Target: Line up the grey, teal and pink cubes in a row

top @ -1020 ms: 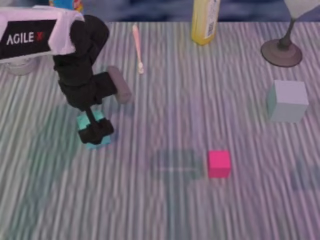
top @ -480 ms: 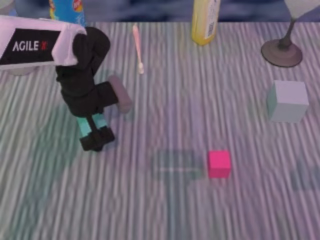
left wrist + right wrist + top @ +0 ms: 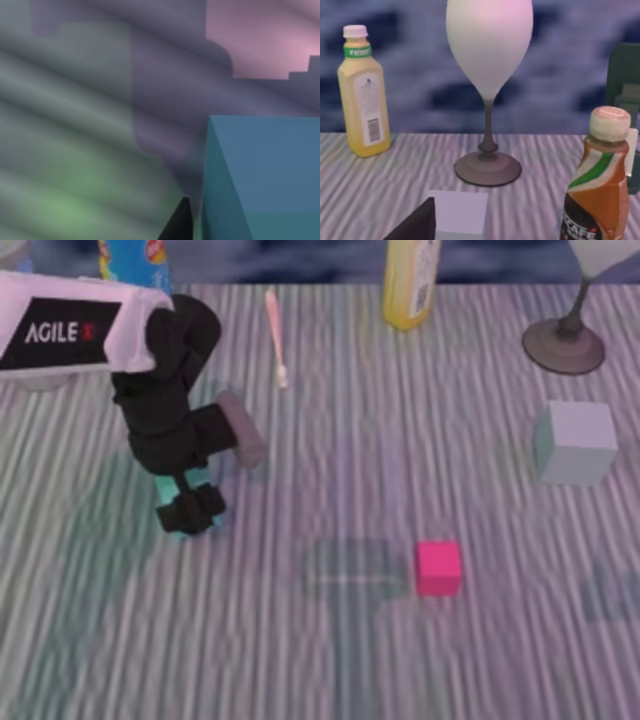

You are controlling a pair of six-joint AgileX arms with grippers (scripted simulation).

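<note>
— Teal first: where is the cube?

— Teal cube point(image 3: 190, 483) sits between my left jaws point(image 3: 191, 508), at the desk's point(image 3: 330, 660) left side. My left jaws pinch it; in the top view only slivers of teal show around the black fingers. The left wrist view shows its blue-teal faces point(image 3: 260, 175) very close, with ribbed desk behind.

— And the other two cubes?

— Pink cube point(image 3: 438, 568) lies on the desk a little right of centre, well apart from the teal one. Grey cube point(image 3: 574, 443) rests far to the right, near the wine glass point(image 3: 572, 320). In the right wrist view the grey cube point(image 3: 460, 212) sits just in front of the glass's foot.

— Your right arm?

— It does not show in the top view. Its wrist camera catches only a dark fingertip at the edge, so I cannot tell how the right jaws stand.

— What else is on the desk?

— At the far edge: a yellow bottle point(image 3: 410, 285), a blue can point(image 3: 132, 260) behind my left arm, and a thin pink stick point(image 3: 275, 338). The grey-brown cylinder point(image 3: 241, 424) just beside my left wrist is part of the arm. The right wrist view adds a coffee bottle point(image 3: 597, 190) close by.
</note>
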